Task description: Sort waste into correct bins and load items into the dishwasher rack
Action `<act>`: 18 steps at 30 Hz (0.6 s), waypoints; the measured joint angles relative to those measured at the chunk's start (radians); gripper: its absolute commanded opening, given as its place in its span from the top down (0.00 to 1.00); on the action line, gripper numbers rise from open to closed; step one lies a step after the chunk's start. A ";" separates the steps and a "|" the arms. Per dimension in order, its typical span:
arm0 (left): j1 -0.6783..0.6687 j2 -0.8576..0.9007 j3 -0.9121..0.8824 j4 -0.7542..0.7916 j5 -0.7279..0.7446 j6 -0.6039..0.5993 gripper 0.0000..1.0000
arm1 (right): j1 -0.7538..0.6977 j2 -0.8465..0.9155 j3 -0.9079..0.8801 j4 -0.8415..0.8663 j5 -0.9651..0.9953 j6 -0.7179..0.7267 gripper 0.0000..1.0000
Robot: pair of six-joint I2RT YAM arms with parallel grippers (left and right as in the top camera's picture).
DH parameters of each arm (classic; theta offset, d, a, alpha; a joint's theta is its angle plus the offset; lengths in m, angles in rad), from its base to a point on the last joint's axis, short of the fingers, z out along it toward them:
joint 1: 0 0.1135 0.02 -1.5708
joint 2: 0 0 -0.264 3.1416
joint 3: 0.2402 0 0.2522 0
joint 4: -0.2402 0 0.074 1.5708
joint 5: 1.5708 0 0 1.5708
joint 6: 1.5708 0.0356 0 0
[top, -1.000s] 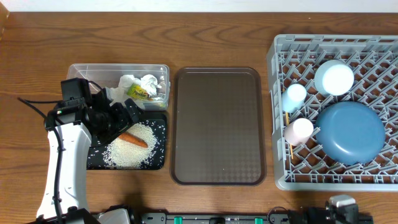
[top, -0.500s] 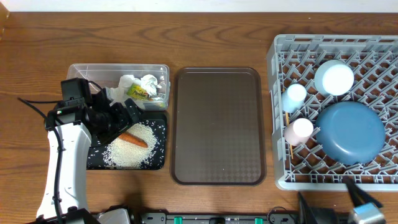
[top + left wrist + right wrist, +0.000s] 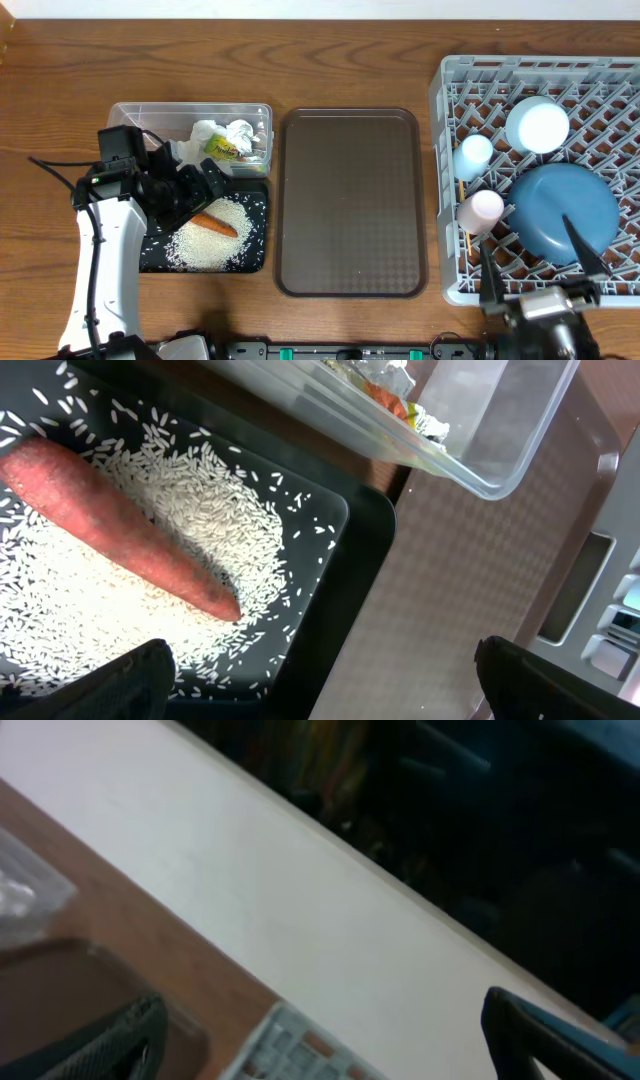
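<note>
At bottom right of the overhead view: right gripper [image 3: 522,233] now further up in shot over near rim of large square grey lattice dishwasher rack [image 3: 455,292], only partly in frame 1 s back. Jaws spread wide, holding nothing.

Left gripper [image 3: 195,190] unmoved, parked low over shallow black rectangular bin [image 3: 150,264], also open and empty.

Small orange carrot [image 3: 213,224] lying on loose white rice [image 3: 200,248] inside that bin. Crumpled white paper wads [image 3: 225,131] plus yellow-green wrapper [image 3: 221,148] inside clear plastic rectangular tub [image 3: 135,112].

Large round blue plate [image 3: 565,212], white bowl [image 3: 537,125], light blue cup [image 3: 474,152], pinkish-white cup [image 3: 482,208] and thin wooden chopsticks [image 3: 467,244] all in rack. Nothing on large brown serving tray [image 3: 350,200].

Reads as sort and load still under way. Right-arm lift probably a reach for a new pick, not a reset.
</note>
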 measured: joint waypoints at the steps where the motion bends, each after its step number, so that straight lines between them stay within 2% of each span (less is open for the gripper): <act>1: 0.000 0.000 0.000 0.000 0.000 0.000 0.01 | 0.000 0.000 -0.027 0.031 -0.001 -0.011 0.01; 6: 0.000 0.000 0.000 0.000 0.000 0.000 0.01 | 0.000 0.000 -0.149 0.124 0.000 -0.045 0.01; 18: 0.000 0.000 0.000 0.000 0.000 0.000 0.01 | 0.000 0.000 -0.333 0.132 -0.022 -0.057 0.01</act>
